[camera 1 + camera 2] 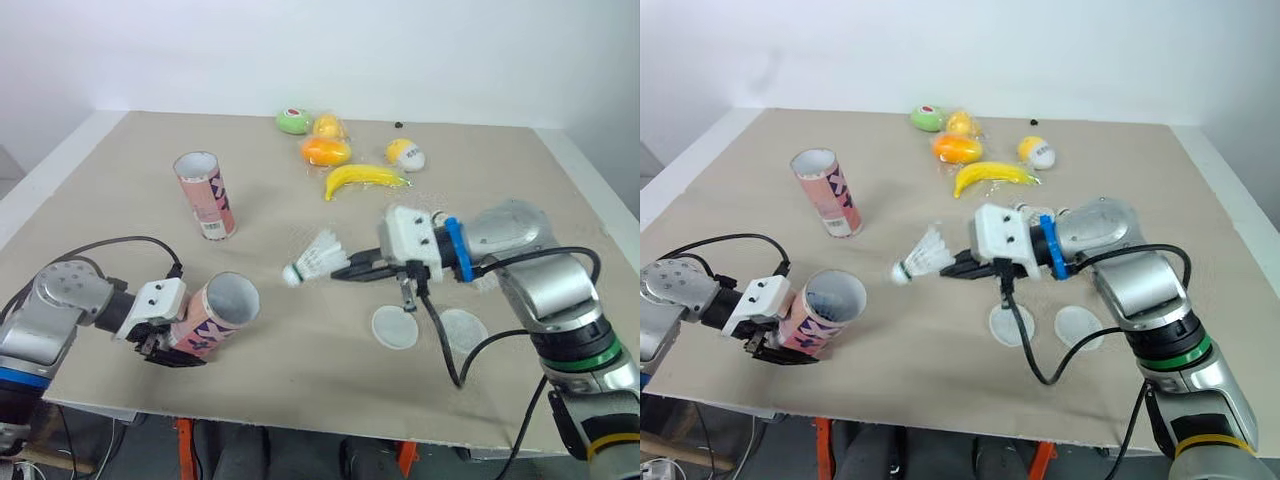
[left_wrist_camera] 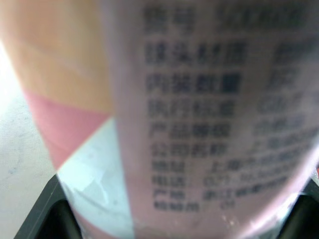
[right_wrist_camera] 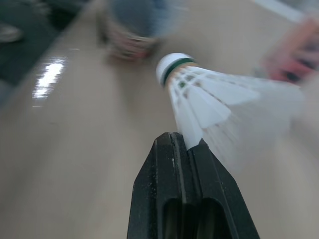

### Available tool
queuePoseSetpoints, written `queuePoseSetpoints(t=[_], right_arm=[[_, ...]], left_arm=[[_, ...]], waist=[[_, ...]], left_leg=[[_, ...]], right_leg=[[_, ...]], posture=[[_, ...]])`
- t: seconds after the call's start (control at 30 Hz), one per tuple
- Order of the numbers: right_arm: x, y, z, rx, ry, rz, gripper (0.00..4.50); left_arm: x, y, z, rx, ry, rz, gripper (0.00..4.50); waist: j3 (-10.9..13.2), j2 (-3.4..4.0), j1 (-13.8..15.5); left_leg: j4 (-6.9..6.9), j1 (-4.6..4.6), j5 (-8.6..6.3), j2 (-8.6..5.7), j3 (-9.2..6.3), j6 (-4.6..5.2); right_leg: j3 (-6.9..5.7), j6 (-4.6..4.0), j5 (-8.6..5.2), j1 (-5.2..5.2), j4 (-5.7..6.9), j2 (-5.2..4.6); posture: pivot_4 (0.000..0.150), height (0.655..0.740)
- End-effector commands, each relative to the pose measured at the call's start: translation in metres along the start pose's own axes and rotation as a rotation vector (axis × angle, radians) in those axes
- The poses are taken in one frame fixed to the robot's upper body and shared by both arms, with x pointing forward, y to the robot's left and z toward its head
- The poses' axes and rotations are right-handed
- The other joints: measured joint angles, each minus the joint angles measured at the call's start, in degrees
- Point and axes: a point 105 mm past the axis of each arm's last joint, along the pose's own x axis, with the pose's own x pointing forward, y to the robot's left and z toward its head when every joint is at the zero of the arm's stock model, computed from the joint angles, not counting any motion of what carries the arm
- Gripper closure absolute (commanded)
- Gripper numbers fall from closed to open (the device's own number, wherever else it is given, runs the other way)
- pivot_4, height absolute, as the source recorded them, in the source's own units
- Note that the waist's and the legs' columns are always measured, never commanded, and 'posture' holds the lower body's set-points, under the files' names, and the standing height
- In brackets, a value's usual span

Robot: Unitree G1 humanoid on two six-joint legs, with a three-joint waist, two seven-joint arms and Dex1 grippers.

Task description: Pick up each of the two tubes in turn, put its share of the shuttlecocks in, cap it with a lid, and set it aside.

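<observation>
While tilted, tube point(image 1: 218, 312) base behind left end effector point(image 1: 178, 352).

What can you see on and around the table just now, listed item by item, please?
Tubes: two, pink and white; one upright at the table's far left, one tilted and held in the left jaws.
Shuttlecocks: several, white; one held above the table in the right jaws, others on the table, partly hidden behind the right arm.
Lids: two, whitish, flat on the table side by side under the right arm.
Banana: one, yellow, far middle of the table.
Other fruit: four, green, yellow, orange, yellow-and-white, clustered by the banana.
Table: one, beige.
Left jaws: black, shut on the tilted tube.
Right jaws: black, shut on a shuttlecock's feathers.
</observation>
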Motion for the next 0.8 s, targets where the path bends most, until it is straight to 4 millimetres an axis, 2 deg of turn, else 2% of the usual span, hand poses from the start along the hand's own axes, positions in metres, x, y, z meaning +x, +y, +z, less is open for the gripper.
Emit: queuePoseSetpoints(t=[0.03,0.3,0.63,0.8], right_arm=[[0.009,-0.015,0.015,-0.083,-0.015,-0.016,4.40],[0.011,-0.021,0.044,-0.098,-0.151,0.036,4.40],[-0.005,-0.026,0.053,-0.110,-0.198,0.036,4.40],[0.007,-0.023,0.048,-0.116,-0.160,0.067,4.40]], left_arm=[[0.013,-0.001,-0.006,-0.014,0.007,-0.026,1.11],[0.014,-0.001,-0.006,-0.016,0.003,-0.023,1.11],[0.012,-0.001,-0.007,-0.021,0.006,-0.020,1.11],[0.012,0.000,-0.006,-0.018,0.009,-0.023,1.11]], waist=[[0.0,0.01,0.0],[0.0,-0.04,0.1],[0.0,-0.04,0.1],[0.0,-0.04,0.1]], left_leg=[[0.03,0.00,0.01,-0.01,0.07,0.01],[0.01,-0.08,0.13,-0.01,0.67,0.26],[-0.04,-0.08,0.14,0.03,0.67,0.27],[-0.05,-0.08,0.14,0.04,0.66,0.27]], right_leg=[[-0.01,-0.03,0.02,-0.03,-0.01,-0.07],[-0.14,-0.40,0.23,-0.02,-0.10,-0.53],[-0.25,-0.37,0.22,0.00,-0.10,-0.54],[-0.28,-0.37,0.22,-0.01,-0.10,-0.55]], posture=[[0.150,0.6946],[0.150,0.6946],[0.150,0.6946],[0.150,0.6946]])
